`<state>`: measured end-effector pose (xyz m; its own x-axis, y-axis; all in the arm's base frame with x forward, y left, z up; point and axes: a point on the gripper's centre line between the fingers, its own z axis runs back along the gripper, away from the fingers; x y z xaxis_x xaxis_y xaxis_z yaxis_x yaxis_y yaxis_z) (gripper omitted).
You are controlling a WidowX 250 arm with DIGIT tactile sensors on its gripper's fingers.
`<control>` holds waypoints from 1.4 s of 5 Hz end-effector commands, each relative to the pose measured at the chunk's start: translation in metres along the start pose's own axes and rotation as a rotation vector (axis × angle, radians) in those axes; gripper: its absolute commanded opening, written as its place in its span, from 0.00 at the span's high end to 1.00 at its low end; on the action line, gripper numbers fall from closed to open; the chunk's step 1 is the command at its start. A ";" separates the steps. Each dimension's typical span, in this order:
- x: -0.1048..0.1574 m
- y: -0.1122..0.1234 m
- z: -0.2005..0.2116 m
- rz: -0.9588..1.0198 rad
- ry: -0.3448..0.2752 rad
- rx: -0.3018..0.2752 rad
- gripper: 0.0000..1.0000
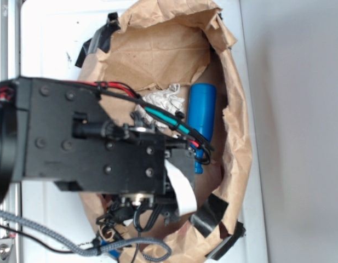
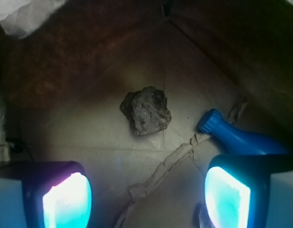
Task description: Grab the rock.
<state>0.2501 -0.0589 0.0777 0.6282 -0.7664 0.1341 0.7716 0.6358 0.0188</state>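
A white tabletop (image 1: 48,38) fills the left and upper part of the exterior view, brightly lit and close to washed out. Along the right runs a plain pale grey surface (image 1: 300,131), evenly lit; whether it is wall or floor cannot be told. On the tabletop lies crumpled brown paper (image 1: 158,49) shaped into a shallow bowl, its edges held by black tape patches (image 1: 103,38). In the wrist view the paper floor is dim and creased, with a torn seam (image 2: 160,171) running across it.
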 end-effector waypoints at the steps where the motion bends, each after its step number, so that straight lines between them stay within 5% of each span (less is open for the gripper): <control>1: 0.011 -0.016 0.011 -0.045 -0.035 0.016 0.00; 3: 0.031 0.090 0.015 0.068 -0.039 0.068 0.00; 4: 0.034 0.096 0.011 0.057 -0.044 0.060 0.00; 7: 0.020 0.019 0.033 -0.150 -0.116 0.018 0.00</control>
<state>0.2778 -0.0496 0.0977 0.5281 -0.8238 0.2061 0.8395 0.5430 0.0192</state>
